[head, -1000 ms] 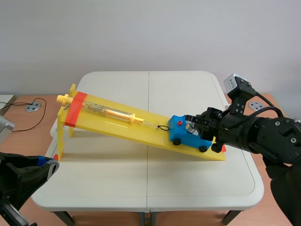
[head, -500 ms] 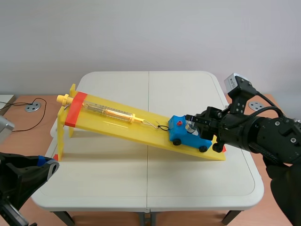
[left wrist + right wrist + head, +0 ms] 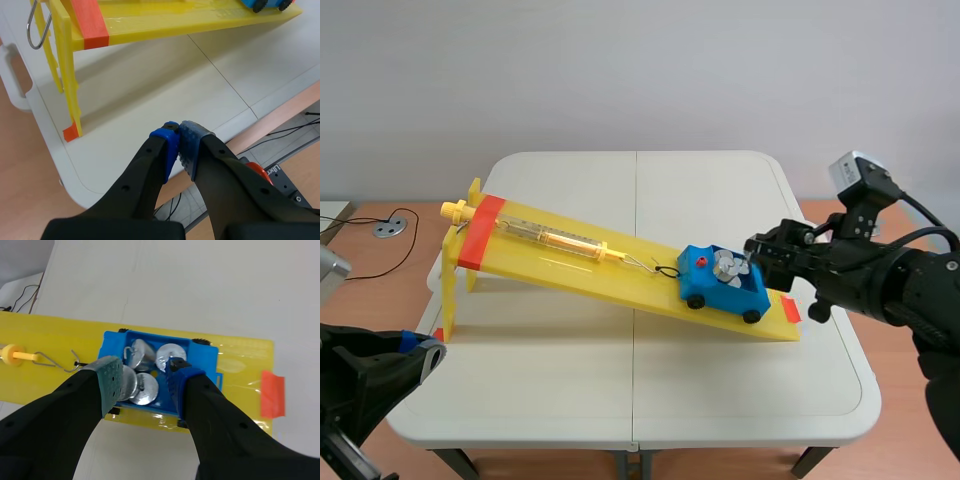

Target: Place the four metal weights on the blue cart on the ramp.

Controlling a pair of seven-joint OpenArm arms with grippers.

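My right gripper (image 3: 145, 380) is open and holds nothing. Just under it is one blue cart (image 3: 204, 356) with four metal weights (image 3: 170, 355) inside. The cart sits on one yellow ramp (image 3: 50, 335). My left gripper (image 3: 179, 145) is closed and empty.

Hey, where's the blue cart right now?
In the scene view the blue cart sits near the low end of the yellow ramp, toward the robot's right, with the metal weights inside and the open right gripper just beside it.
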